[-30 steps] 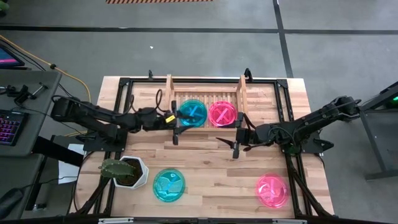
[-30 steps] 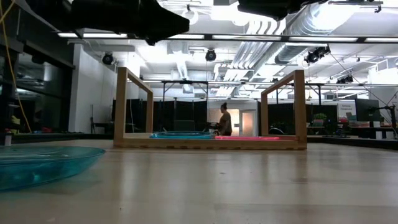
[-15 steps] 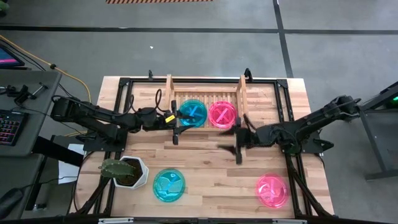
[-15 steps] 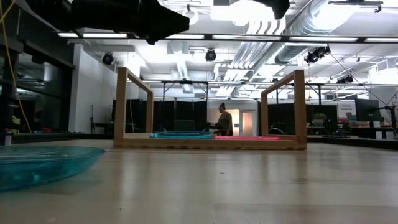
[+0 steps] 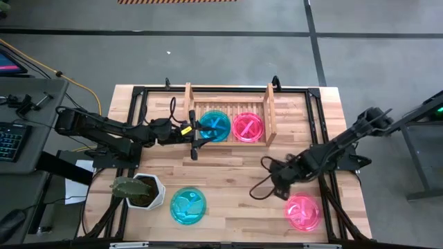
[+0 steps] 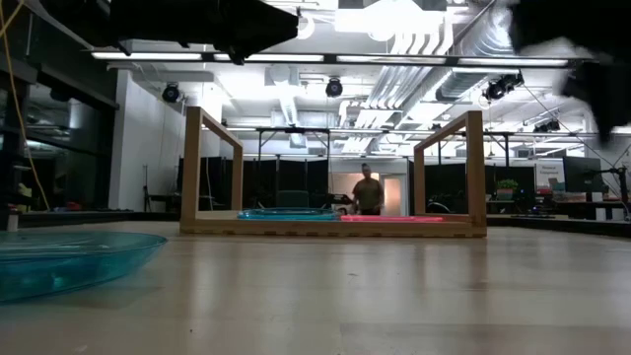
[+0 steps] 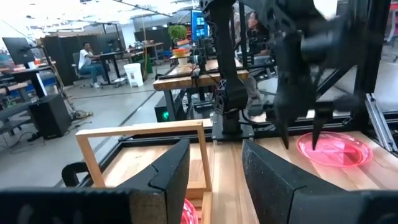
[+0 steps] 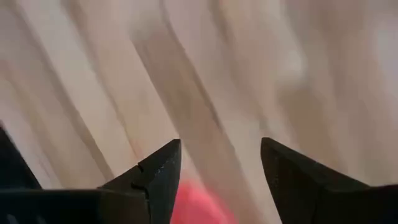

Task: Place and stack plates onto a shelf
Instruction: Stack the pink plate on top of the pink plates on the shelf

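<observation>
The wooden shelf (image 5: 229, 116) stands at the table's far middle and holds a teal plate (image 5: 214, 126) and a pink plate (image 5: 248, 126) side by side on its slats. Another teal plate (image 5: 187, 205) and another pink plate (image 5: 302, 211) lie flat on the table near its front edge. My left gripper (image 5: 194, 136) is open and hovers by the shelf's left front corner, beside the teal plate. My right gripper (image 5: 280, 178) is open, above bare wood just left of the loose pink plate (image 7: 333, 149). All four plates are in view.
A white pot with a green plant (image 5: 140, 191) stands at the near left, next to the loose teal plate (image 6: 59, 261). Bare wood lies between the shelf and the near plates. A black frame runs along the table's sides. A person stands far off in the room behind.
My right gripper has left the shelf's front right corner and swung toward the table's near edge and the loose pink plate, tipping downward; it is blurred from the motion. Its fingers stay apart. The left arm has kept still.
</observation>
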Robot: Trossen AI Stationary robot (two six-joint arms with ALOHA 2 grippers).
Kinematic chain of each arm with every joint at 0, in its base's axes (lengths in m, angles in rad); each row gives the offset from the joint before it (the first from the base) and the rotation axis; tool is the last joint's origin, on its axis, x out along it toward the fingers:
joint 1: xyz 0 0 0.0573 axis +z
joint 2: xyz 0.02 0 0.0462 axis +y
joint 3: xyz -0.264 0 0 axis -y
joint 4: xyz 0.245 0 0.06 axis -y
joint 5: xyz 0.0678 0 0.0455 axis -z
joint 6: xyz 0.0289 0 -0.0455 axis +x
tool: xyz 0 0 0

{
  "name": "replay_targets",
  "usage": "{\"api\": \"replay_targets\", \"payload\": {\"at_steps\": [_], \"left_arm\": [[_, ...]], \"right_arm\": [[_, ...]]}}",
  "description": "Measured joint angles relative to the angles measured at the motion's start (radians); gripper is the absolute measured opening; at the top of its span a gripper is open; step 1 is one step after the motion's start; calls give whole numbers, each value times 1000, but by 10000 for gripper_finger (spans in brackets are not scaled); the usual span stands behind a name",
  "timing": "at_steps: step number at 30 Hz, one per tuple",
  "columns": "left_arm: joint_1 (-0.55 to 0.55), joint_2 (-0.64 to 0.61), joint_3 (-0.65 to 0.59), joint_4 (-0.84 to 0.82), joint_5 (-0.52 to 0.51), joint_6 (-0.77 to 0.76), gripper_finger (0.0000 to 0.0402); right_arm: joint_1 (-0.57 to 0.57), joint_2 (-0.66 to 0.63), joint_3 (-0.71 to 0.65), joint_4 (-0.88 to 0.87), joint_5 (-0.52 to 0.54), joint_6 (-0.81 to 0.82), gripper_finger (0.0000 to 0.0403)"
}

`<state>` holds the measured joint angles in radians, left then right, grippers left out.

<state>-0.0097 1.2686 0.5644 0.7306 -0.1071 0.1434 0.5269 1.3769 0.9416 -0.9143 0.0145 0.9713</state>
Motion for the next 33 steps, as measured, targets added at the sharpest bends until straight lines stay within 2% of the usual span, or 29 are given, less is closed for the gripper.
{"api": "replay_targets", "payload": {"at_steps": [3,5,10,19,29,33], "left_arm": [[0,0,0,-3,0,-1,136],[0,0,0,-5,0,-1,136],[0,0,0,-4,0,-1,136],[0,0,0,-7,0,-2,136],[-5,0,0,-11,-1,-12,135],[-14,0,0,-11,0,-11,134]], "right_arm": [[25,23,-65,-22,-146,57,204],[39,34,-104,-16,-195,30,204],[39,40,-176,-2,-194,-122,204],[57,40,-293,284,-364,-350,204],[62,40,-296,298,-363,-391,204],[94,41,-296,298,-364,-394,188]]}}
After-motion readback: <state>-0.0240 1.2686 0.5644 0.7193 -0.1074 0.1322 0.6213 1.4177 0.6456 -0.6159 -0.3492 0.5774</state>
